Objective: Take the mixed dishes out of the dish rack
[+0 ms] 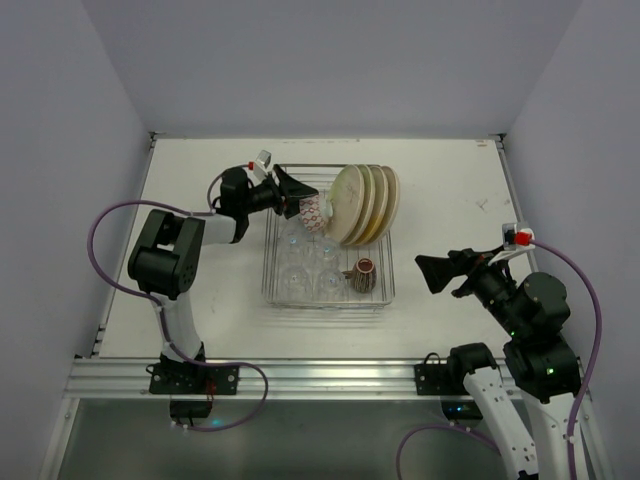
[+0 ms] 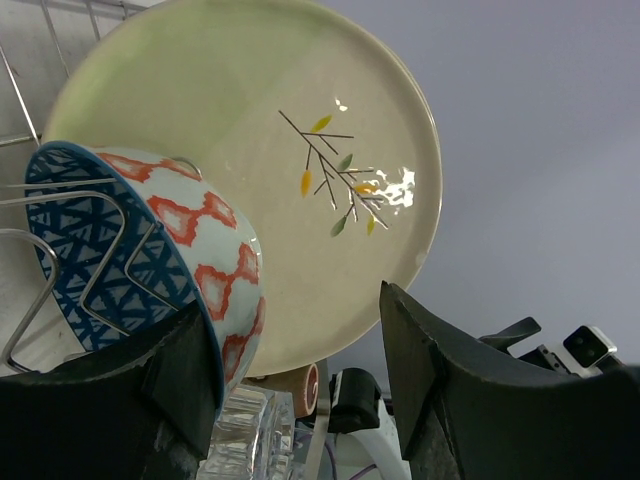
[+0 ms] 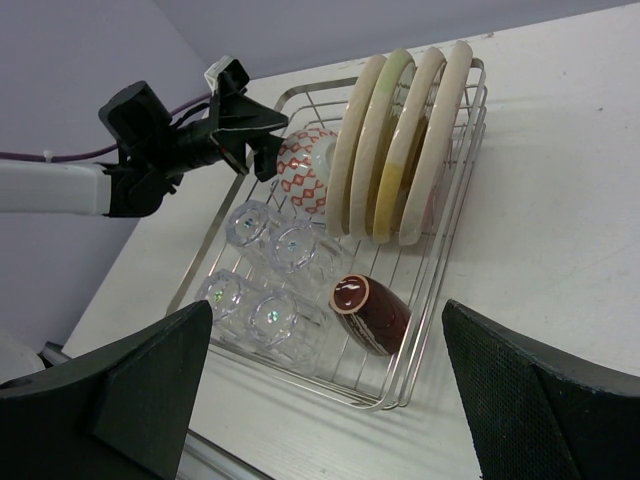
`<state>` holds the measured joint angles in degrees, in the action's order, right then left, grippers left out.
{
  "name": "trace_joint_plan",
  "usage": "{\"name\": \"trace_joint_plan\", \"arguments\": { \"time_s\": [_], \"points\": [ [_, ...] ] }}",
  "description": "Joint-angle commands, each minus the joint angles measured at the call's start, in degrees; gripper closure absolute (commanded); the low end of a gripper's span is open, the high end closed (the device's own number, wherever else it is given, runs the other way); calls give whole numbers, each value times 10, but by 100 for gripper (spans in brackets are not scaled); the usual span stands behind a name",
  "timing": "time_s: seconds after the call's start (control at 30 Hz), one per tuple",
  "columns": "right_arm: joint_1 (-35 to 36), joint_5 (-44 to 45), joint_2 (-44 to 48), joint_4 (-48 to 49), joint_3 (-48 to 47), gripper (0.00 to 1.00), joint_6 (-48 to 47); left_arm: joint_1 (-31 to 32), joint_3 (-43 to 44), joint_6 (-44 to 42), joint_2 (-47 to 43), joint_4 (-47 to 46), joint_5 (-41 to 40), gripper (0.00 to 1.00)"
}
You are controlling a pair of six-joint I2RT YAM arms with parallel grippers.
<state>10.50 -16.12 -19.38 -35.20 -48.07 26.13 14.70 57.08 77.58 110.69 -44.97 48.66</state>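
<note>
The small blue-patterned bowl [image 2: 150,250] stands on edge among the prongs of the dish rack [image 1: 330,300], against the nearest plate [image 2: 300,150]. The left gripper [image 2: 295,310] straddles its rim, fingers spread, not pinching. It should close squarely, then lift clear of prongs and plate. The right gripper [image 1: 424,274] hangs wide open beside the rack, over a white table [image 1: 200,170] with pale walls [image 1: 320,60] around it.

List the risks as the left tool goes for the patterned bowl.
1. The bowl sits tight against the nearest plate; pulling the bowl away may rock or tip that plate.
2. Rack prongs cross the bowl's mouth and could snag it on lifting.
3. The left tool stands open with one finger at the rim; a shallow pinch might slip, dropping the bowl onto the glasses next to it.
</note>
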Motion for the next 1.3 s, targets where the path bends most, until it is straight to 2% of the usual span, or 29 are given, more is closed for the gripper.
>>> {"name": "trace_joint_plan", "arguments": {
  "time_s": [0.0,0.93,1.27],
  "points": [
    [0,-15,0,7,-10,1,-4,12,18,39,-53,-141,36,38],
    [0,-17,-1,8,-8,1,-5,13,25,58,-72,-181,31,38],
    [0,-16,-1,9,-8,1,-6,13,24,64,-67,-187,30,44]
  ]
}}
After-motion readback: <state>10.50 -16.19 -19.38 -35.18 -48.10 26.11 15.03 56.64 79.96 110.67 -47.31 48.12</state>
